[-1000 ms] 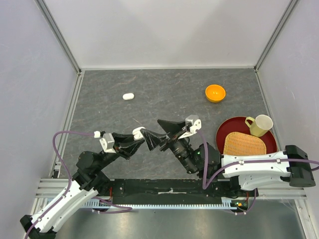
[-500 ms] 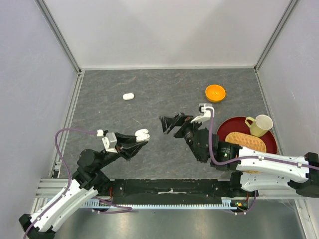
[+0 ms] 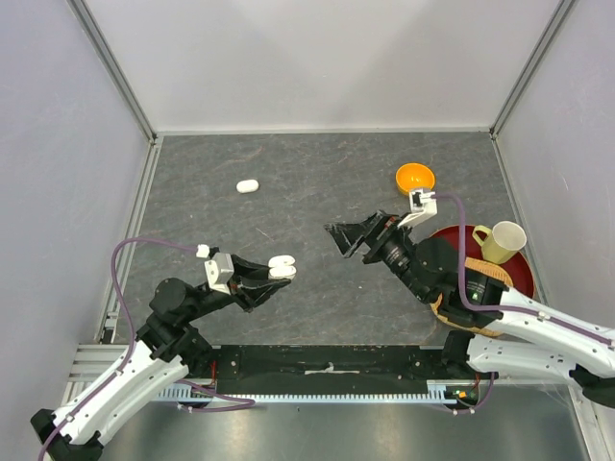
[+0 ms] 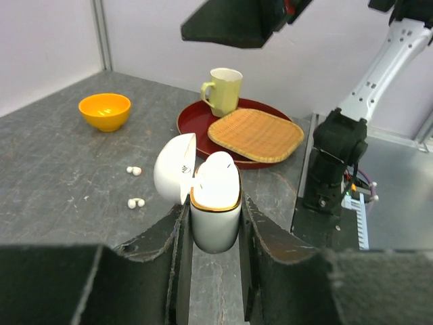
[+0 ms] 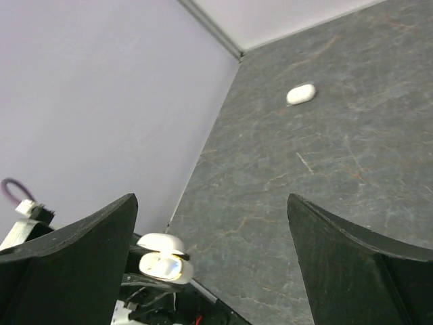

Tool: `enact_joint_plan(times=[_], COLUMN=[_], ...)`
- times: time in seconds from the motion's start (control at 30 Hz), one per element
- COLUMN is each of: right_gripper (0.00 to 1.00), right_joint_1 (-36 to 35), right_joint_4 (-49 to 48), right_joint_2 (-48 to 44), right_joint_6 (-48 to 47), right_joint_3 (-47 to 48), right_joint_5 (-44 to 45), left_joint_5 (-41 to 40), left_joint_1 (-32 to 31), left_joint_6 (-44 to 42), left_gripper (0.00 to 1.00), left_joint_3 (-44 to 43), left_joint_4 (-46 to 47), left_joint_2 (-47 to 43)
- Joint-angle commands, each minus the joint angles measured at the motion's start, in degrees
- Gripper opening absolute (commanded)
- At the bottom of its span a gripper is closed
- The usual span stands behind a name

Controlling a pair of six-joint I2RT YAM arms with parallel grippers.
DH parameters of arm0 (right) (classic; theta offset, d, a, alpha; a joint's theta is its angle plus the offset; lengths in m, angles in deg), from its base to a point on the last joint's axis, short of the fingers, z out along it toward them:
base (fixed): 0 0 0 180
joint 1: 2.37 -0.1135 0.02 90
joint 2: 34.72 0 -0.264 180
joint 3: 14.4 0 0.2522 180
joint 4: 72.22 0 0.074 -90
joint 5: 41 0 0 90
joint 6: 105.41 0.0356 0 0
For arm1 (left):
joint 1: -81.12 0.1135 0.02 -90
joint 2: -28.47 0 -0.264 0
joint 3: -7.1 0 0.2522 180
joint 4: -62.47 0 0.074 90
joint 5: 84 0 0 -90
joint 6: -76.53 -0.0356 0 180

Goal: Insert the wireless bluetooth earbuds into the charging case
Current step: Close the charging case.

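Left gripper (image 4: 214,233) tight on open charging case (image 4: 215,203), loose earbuds (image 4: 136,202) on table (image 4: 61,162) beyond.

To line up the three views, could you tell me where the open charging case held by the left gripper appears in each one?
Top external: open charging case lower left of centre, at the tips of the left gripper.
Left wrist: bottom centre, lid swung open to the left.
Right wrist: bottom left corner.
Shared landmark: orange bowl, seen in the top and left wrist views only.
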Motion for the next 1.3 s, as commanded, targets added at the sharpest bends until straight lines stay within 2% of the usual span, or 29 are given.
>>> enact_joint_plan(times=[0.0,0.17,0.37,0.73,1.27], right_gripper=[0.98,0.98,0.98,0.98,0.98], right_joint_1=[0.66,0.65,0.57,0.74,0.83], right_joint_4=[1.34,4.45,4.89,7.87,9.11], right_joint_2=[5.24,12.71,15.54,17.65,16.07], right_joint_6=[-2.80,-2.98,-3.06,-2.09,-1.30], right_joint_3=[4.50,9.87,10.93,11.02,8.47], right_joint_5=[-11.13,-16.85,-18.61,-18.70,-20.46], left_joint_5=[4.76,6.26,7.58,7.67,0.55], left_joint_1=[0.08,0.08,0.08,0.17,0.17], left_joint_6=[-2.26,-2.17,-2.09,-2.53,-2.97], left_gripper=[0.02,0.02,0.02,0.02,0.02], left_joint_3=[-3.18,-4.23,-4.85,-5.64,-4.85], left_joint_4=[-0.14,-0.23,-0.32,-0.14,0.12], left_joint_2=[1.48,3.07,4.12,6.06,5.44])
